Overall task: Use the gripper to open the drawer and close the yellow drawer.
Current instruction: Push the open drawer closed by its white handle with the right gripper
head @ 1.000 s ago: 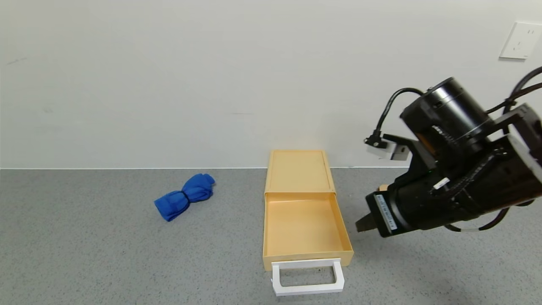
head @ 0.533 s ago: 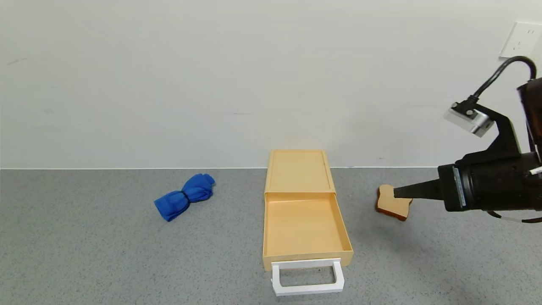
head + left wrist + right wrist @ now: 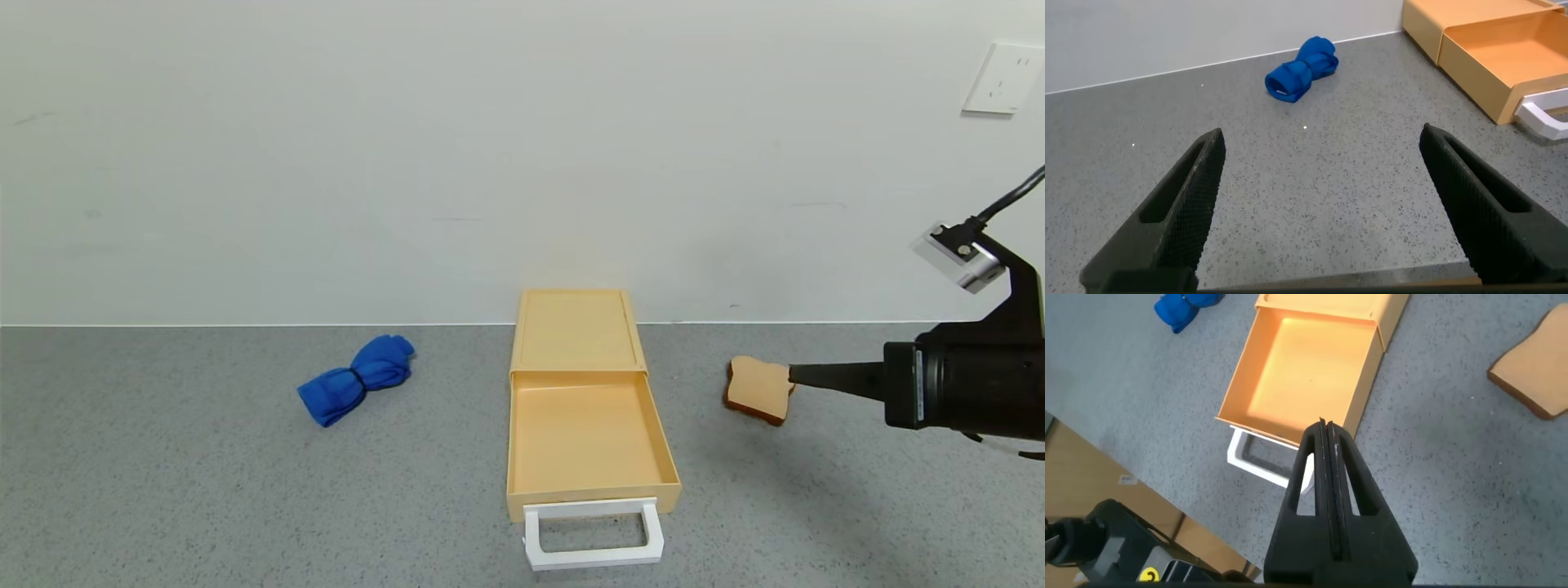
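The pale yellow drawer (image 3: 576,331) stands at the table's middle with its tray (image 3: 584,437) slid out toward me and empty. Its white loop handle (image 3: 592,535) is at the front. My right gripper (image 3: 793,375) is shut and empty, held above the table well to the right of the drawer, its tip pointing left beside the toast. In the right wrist view the shut gripper (image 3: 1324,425) shows in front of the tray (image 3: 1306,367) and handle (image 3: 1249,457). My left gripper (image 3: 1321,135) is open and empty over bare table; the drawer (image 3: 1486,49) lies beyond it.
A tan toast slice (image 3: 759,390) lies right of the drawer. A blue rolled cloth (image 3: 357,378) lies left of it. A wall (image 3: 490,163) backs the grey table, with an outlet (image 3: 1002,77) at the upper right.
My right arm has drawn back to the right, away from the drawer, uncovering the toast slice. The drawer stays open and has not moved.
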Robot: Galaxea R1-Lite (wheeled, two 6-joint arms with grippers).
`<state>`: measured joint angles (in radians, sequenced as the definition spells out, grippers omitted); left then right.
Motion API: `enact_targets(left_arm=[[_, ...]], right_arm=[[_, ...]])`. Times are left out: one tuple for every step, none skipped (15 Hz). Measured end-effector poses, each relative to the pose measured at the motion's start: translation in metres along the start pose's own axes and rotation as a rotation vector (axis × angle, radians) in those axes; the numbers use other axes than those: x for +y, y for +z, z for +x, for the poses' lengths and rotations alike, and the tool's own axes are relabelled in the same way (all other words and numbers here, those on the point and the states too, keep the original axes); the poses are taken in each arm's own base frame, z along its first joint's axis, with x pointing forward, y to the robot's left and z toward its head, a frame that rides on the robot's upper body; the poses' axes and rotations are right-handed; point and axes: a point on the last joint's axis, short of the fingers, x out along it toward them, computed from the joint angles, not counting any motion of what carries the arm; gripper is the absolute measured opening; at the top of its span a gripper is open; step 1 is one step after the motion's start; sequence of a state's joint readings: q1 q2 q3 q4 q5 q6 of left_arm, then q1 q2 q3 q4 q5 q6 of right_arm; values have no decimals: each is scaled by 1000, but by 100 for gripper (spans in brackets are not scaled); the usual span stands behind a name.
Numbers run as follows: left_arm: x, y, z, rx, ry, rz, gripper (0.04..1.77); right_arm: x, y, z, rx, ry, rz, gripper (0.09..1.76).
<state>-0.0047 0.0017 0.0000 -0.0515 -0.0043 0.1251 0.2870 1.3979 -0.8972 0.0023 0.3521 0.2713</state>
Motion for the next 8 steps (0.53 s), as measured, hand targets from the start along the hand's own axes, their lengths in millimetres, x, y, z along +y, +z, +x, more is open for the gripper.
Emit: enact_targets(left_arm=[[0, 0, 0, 0, 0, 0, 172], [0, 0, 0, 0, 0, 0, 172], [0, 0, 0, -1, 0, 0, 172], [0, 0, 0, 0, 0, 0, 172], [0, 0, 0, 0, 0, 0, 172], [0, 0, 0, 0, 0, 0, 172], [0, 0, 0, 0, 0, 0, 172], [0, 0, 0, 0, 0, 0, 172]], right_arm=[[-1, 0, -1, -1, -3, 2, 12], [-1, 0, -1, -1, -4, 2, 12], [-1, -1, -1, -1, -4, 2, 12], [-1, -1, -1, 0, -4, 3, 12], [0, -1, -1, 1, -2, 2, 12], [0, -1, 0, 3, 0, 2, 12], [0, -1, 0, 4, 0, 2, 12], [0, -1, 0, 5, 0, 2, 12]])
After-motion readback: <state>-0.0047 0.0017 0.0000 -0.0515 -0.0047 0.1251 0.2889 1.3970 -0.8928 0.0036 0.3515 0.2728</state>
